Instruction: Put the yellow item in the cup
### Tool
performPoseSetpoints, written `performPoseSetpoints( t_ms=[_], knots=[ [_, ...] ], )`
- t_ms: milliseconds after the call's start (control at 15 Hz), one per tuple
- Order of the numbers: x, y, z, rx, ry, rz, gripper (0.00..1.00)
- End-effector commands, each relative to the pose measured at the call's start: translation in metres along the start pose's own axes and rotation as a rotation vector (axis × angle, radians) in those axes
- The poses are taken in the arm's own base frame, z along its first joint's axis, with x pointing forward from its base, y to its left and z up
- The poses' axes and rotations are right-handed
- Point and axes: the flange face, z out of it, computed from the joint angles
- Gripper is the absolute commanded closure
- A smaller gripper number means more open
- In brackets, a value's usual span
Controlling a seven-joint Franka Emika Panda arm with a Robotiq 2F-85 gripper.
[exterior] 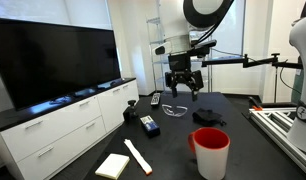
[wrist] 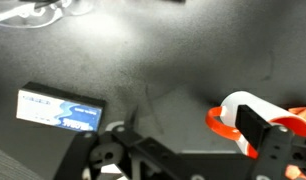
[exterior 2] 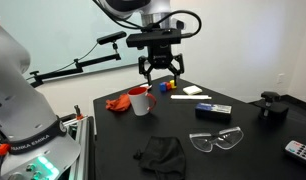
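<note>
The white cup (exterior: 211, 152) with a red inside stands upright on the dark table, also in an exterior view (exterior 2: 141, 100). In the wrist view (wrist: 249, 108) it is at the right, its handle toward the middle. A small yellow item (exterior 2: 164, 86) seems to stand just behind the cup, next to a small blue and red thing; it is tiny and unclear. My gripper (exterior: 183, 88) hangs well above the table, open and empty. It also shows in an exterior view (exterior 2: 161, 72) and in the wrist view (wrist: 183, 140).
A blue and black box (wrist: 58, 110) (exterior: 149, 124), clear glasses (exterior 2: 217, 141), a black cloth (exterior 2: 161, 153), an orange cloth (exterior 2: 118, 103), a pale yellow pad (exterior: 112, 165) and a cream stick (exterior: 138, 157) lie on the table. A white cabinet (exterior: 63, 125) stands beside it.
</note>
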Motion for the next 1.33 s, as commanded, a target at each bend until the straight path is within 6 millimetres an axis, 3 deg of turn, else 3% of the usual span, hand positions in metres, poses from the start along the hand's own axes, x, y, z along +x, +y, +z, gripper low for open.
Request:
performPoseSetpoints(
  t_ms=[0, 267, 400, 467, 667, 800, 1000, 1267],
  knots=[
    [0.006, 0.012, -0.019, -0.086, 0.041, -0.167, 0.0],
    [0.028, 0.036, -0.034, -0.138, 0.12, -0.293, 0.0],
    [0.042, 0.049, -0.041, -0.13, 0.125, -0.245, 0.0],
    [0.03, 0.034, -0.034, -0.139, 0.109, -0.239, 0.0],
    [0.04, 0.045, -0.032, -0.135, 0.105, -0.236, 0.0],
    [0.042, 0.037, -0.025, -0.127, 0.074, -0.338, 0.0],
    [0.064, 0.037, -0.031, -0.17, 0.072, -0.473, 0.0],
    [0.109, 0.041, -0.044, -0.224, 0.091, -0.654, 0.0]
  ],
)
